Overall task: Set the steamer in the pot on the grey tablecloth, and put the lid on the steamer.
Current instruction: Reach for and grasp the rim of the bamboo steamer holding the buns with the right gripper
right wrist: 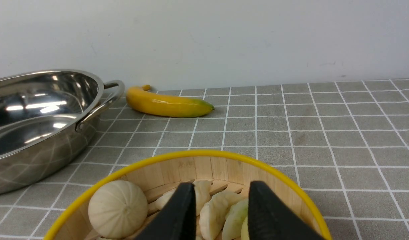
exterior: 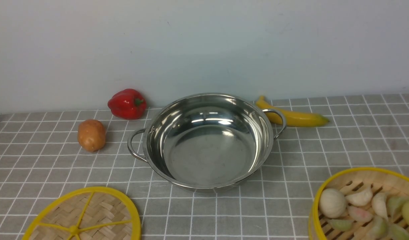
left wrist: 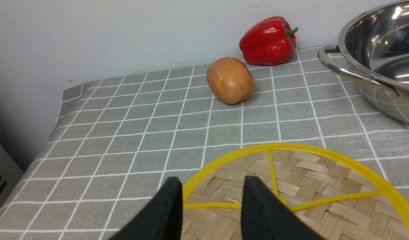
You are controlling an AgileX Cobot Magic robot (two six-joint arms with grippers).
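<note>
Where the grey tablecloth (exterior: 291,166) ends, pale wall (exterior: 204,43) rises.

Grey tablecloth (exterior: 291,186) covers the bench. Pot (exterior: 207,150) at centre; pepper (exterior: 127,104) and potato (exterior: 91,135) upper left; banana (exterior: 297,117) upper right. Lid (exterior: 87,216) lower left, steamer (exterior: 361,178) lower right.

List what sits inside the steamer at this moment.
A round white bun and several pale dumplings lie in the steamer, on its slatted floor. The food hides much of that floor, and the picture's edge cuts off the near side.
</note>
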